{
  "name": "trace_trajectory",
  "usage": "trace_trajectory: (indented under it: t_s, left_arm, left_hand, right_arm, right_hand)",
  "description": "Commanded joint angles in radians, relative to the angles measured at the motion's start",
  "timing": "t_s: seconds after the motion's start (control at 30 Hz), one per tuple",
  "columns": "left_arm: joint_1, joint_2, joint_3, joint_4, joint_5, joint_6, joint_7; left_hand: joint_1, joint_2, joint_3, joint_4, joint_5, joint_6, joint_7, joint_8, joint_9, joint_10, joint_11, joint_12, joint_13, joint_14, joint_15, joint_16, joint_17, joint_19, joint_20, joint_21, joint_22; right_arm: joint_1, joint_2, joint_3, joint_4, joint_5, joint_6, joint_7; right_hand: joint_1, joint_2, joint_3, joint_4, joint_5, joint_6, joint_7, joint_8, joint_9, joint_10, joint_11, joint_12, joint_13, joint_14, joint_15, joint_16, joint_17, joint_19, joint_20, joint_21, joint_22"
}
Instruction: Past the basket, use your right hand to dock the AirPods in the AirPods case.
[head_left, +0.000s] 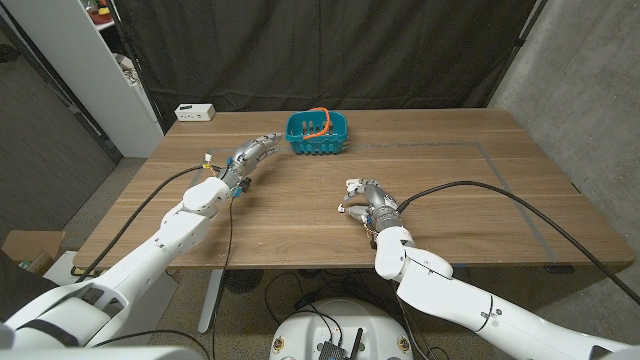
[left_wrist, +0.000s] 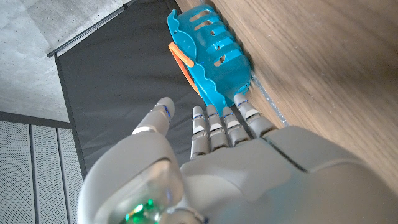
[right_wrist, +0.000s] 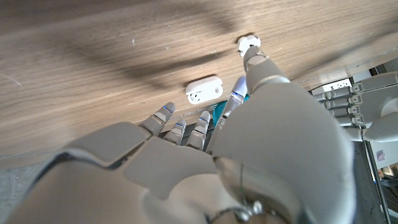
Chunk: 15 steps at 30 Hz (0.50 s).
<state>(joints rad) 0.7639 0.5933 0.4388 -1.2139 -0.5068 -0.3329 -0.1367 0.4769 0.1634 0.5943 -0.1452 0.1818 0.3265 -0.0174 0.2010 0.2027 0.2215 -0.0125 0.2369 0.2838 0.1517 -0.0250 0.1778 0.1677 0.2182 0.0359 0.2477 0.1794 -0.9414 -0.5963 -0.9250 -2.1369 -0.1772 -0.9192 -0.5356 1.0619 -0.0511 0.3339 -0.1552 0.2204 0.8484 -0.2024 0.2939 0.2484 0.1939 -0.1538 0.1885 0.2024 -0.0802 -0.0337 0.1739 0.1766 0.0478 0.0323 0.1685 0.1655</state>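
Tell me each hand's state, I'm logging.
Left hand: open, fingers straight, holding nothing.
Right hand: part open; fingertip touches an AirPod.

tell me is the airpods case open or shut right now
Open. In the right wrist view the AirPods case lies on the table with a round earbud socket showing, while one AirPod sits at a fingertip of the right hand, undocked.

A lab: black curtain (head_left: 330, 50) backdrop, bare concrete wall (head_left: 590, 70).
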Motion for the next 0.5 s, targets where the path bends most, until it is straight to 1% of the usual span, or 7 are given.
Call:
trace_trajectory:
  t_s: [0.03,0.2,0.23,0.27,0.37,0.43,0.5]
  left_arm:
    - [0.01,-0.001,0.001,-0.014,0.006,-0.003,0.015]
    - [0.03,0.008,-0.007,-0.039,0.003,0.004,0.034]
    - [0.033,0.009,-0.009,-0.042,0.003,0.005,0.037]
    - [0.035,0.011,-0.01,-0.046,0.003,0.006,0.038]
    - [0.044,0.017,-0.015,-0.058,0.006,0.004,0.05]
    - [0.048,0.017,-0.018,-0.059,0.005,0.002,0.054]
    - [0.05,0.018,-0.02,-0.06,0.002,0.004,0.055]
  left_hand:
    - [0.01,-0.003,-0.006,0.0,0.01,0.008,-0.002,0.004,0.002,0.0,-0.005,0.005,0.004,-0.001,-0.006,0.004,0.002,-0.007,-0.001,-0.002,0.002]
    - [0.014,-0.001,-0.01,0.0,0.011,0.006,-0.001,0.003,0.002,-0.002,-0.003,0.006,0.007,-0.002,-0.003,0.004,0.002,-0.008,0.004,-0.006,0.002]
    - [0.015,0.0,-0.011,0.0,0.011,0.006,0.0,0.002,0.002,-0.002,-0.003,0.007,0.007,-0.002,-0.004,0.004,0.002,-0.007,0.003,-0.007,0.002]
    - [0.015,-0.001,-0.012,-0.001,0.011,0.008,-0.001,0.003,0.002,-0.001,-0.003,0.007,0.008,-0.002,-0.005,0.004,0.002,-0.007,0.002,-0.008,0.002]
    - [0.017,-0.002,-0.016,-0.001,0.011,0.012,-0.004,0.004,0.003,0.0,-0.007,0.009,0.009,-0.001,-0.009,0.004,0.002,-0.005,-0.002,-0.01,0.002]
    - [0.017,-0.003,-0.017,-0.002,0.011,0.011,-0.002,0.003,0.003,-0.001,-0.005,0.009,0.009,0.0,-0.007,0.004,0.002,-0.006,0.0,-0.01,0.002]
    - [0.018,-0.003,-0.017,-0.002,0.011,0.009,-0.001,0.003,0.003,-0.003,-0.004,0.008,0.01,-0.002,-0.006,0.003,0.002,-0.006,0.002,-0.011,0.002]
  right_arm:
    - [0.017,0.014,-0.02,0.028,-0.047,-0.005,0.039]
    - [0.018,0.019,-0.013,0.051,-0.045,0.021,0.051]
    - [0.015,0.021,-0.009,0.053,-0.044,0.025,0.05]
    - [0.012,0.022,-0.006,0.055,-0.044,0.032,0.049]
    - [0.007,0.031,0.0,0.06,-0.046,0.034,0.046]
    - [0.008,0.034,0.001,0.065,-0.049,0.037,0.047]
    - [0.005,0.041,0.005,0.069,-0.05,0.041,0.043]
  right_hand:
    - [0.009,0.001,-0.002,0.0,-0.003,-0.001,-0.009,-0.009,-0.002,-0.003,0.004,0.001,0.001,-0.009,-0.055,0.008,0.002,-0.007,0.004,0.004,0.001]
    - [0.01,0.001,-0.003,0.0,-0.003,0.008,-0.009,-0.011,-0.006,0.009,0.001,0.007,0.0,-0.001,-0.059,0.013,0.001,-0.006,0.004,0.008,0.001]
    - [0.012,0.003,-0.002,0.0,-0.003,0.018,-0.008,-0.009,-0.007,0.012,0.001,0.009,0.0,0.004,-0.06,0.015,0.001,-0.004,0.002,0.01,0.001]
    - [0.014,0.004,-0.002,0.0,-0.003,0.025,-0.01,-0.01,-0.01,0.021,-0.004,0.012,-0.001,0.014,-0.066,0.02,0.001,0.0,0.001,0.012,0.001]
    - [0.018,0.004,-0.002,-0.001,-0.002,0.035,-0.008,-0.012,-0.013,0.034,-0.002,0.017,-0.001,0.024,-0.069,0.024,0.001,0.011,-0.003,0.017,0.0]
    - [0.02,0.005,-0.002,-0.001,-0.002,0.051,-0.007,-0.009,-0.016,0.04,-0.009,0.019,-0.001,0.031,-0.071,0.026,0.001,0.015,-0.005,0.018,0.0]
    - [0.02,0.005,-0.002,-0.001,-0.002,0.053,-0.006,-0.01,-0.017,0.042,-0.007,0.019,-0.001,0.034,-0.073,0.026,0.001,0.019,-0.007,0.019,0.0]
